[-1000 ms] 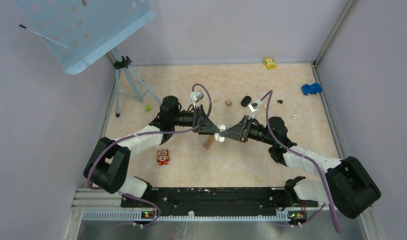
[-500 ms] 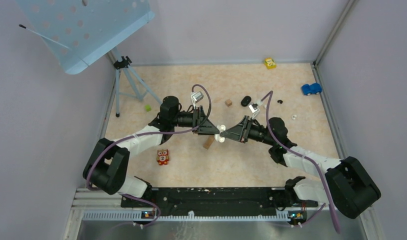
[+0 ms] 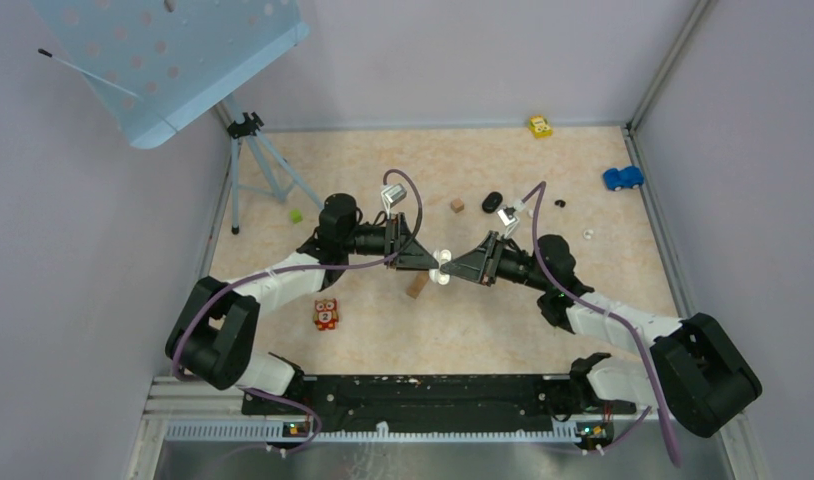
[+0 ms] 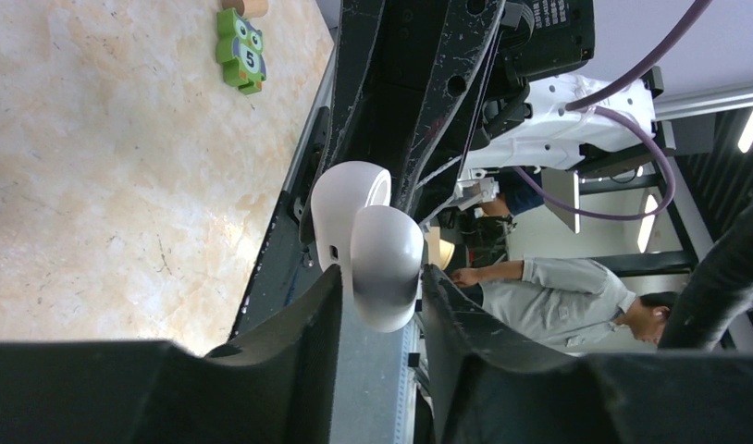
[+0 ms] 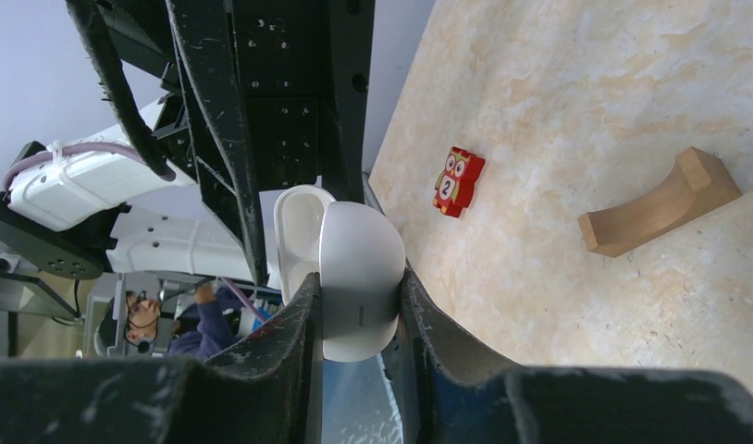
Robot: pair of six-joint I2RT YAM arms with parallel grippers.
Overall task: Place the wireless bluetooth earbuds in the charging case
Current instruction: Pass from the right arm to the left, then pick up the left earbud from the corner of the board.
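Charging case [image 5: 356, 254] sits, apparently gripped, in right end effector [image 5: 356, 289].

Left arm [image 3: 283, 272] and right arm [image 3: 623, 322]: bulky black base joint, white link shells, black wrist segments. One purple cable [image 3: 408, 180] loops along each arm. A small grey camera module [image 3: 394, 194] sits on each wrist. Left pincer [image 4: 380, 277] and right pincer [image 5: 354, 287]: two matte black fingers [image 4: 299, 324] with curved, scuffed inner edges.
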